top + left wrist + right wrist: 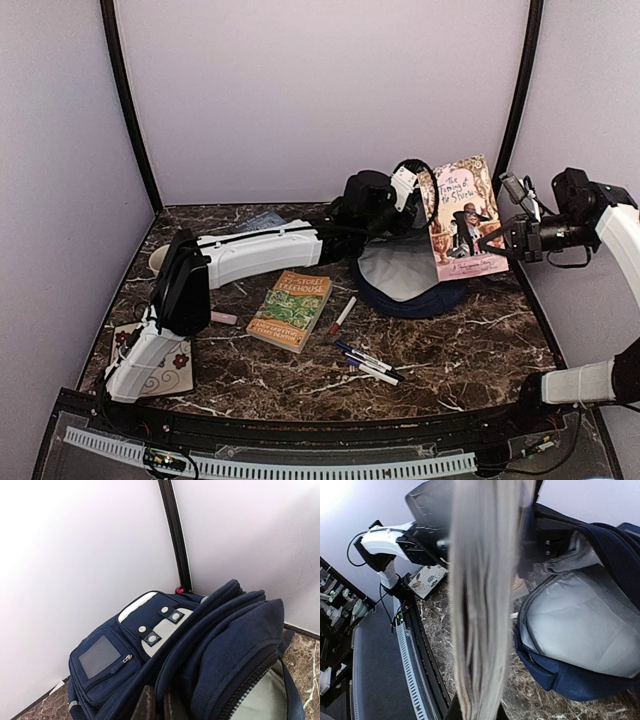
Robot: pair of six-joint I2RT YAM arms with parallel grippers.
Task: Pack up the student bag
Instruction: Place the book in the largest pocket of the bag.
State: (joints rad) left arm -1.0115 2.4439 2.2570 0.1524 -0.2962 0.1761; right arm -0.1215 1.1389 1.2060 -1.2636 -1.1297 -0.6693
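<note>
The navy student bag lies at the back right of the table, its mouth open and its pale grey lining showing. My left gripper is shut on a fold of the bag's upper fabric and holds the mouth up; the white patch with studs faces its camera. My right gripper is shut on a pink paperback book, held upright in the air just right of and above the bag's opening. The right wrist view shows the book's page edges beside the lining.
A green and orange book lies left of the bag. A pink marker and several dark pens lie in front. A floral notebook and a pink eraser lie near the left arm. Walls enclose the table.
</note>
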